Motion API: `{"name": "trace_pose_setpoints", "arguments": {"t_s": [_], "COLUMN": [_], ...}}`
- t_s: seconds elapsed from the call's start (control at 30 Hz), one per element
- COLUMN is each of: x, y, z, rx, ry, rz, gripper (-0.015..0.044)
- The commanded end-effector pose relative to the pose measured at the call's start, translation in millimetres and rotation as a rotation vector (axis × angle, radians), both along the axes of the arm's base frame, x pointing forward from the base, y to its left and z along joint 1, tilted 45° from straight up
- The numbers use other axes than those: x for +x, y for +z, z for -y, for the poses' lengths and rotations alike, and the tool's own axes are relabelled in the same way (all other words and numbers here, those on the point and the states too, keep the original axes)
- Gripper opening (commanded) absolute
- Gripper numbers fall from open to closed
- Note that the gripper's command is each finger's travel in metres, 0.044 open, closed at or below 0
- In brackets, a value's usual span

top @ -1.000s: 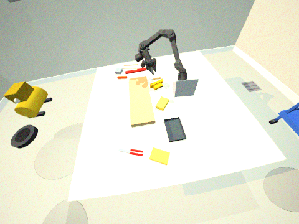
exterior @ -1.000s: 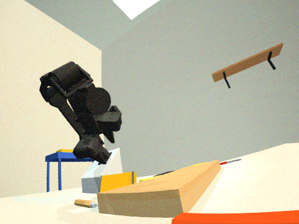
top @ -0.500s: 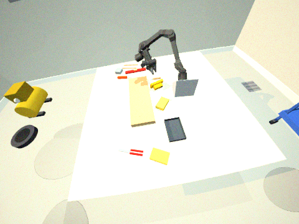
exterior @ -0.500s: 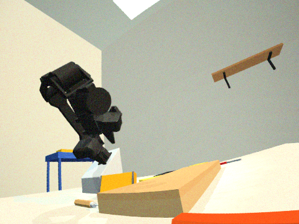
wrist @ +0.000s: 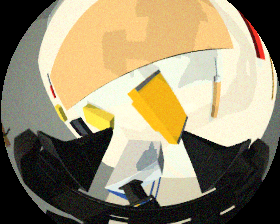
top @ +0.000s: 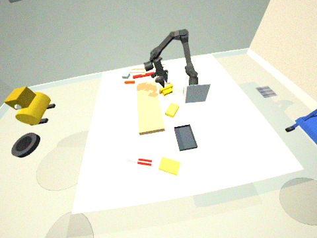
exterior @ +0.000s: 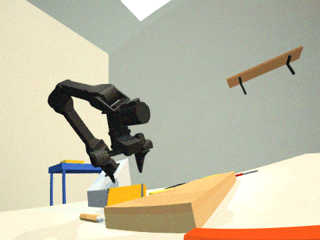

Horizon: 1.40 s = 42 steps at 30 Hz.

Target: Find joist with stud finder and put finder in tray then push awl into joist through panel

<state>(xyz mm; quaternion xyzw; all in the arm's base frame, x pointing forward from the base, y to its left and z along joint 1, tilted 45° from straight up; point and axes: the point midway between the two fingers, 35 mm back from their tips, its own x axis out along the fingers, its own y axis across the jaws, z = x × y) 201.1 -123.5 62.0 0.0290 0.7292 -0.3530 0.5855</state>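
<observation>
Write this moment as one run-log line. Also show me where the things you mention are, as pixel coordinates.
end effector (top: 164,82) (exterior: 127,177) (wrist: 148,133): open, nothing held | stud finder (top: 166,89) (exterior: 125,195) (wrist: 160,107): beside panel (top: 150,113) (exterior: 173,197) (wrist: 145,35) | awl (exterior: 91,217) (wrist: 216,95): on table | tray (top: 185,137): no stud finder inside
</observation>
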Motion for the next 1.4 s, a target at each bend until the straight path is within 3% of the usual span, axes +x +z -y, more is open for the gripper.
{"name": "trace_pose_setpoints", "arguments": {"t_s": [0.0, 0.2, 1.37], "x": [-14, -25, -27], "y": [-26, -37, -59], "z": [-7, -12, 8], "rx": [-0.404, -0.603, -0.599], "ry": [-0.311, -0.5, -0.501], "rz": [0.314, 0.636, 0.636], "gripper": [0.044, 0.044, 0.044]}}
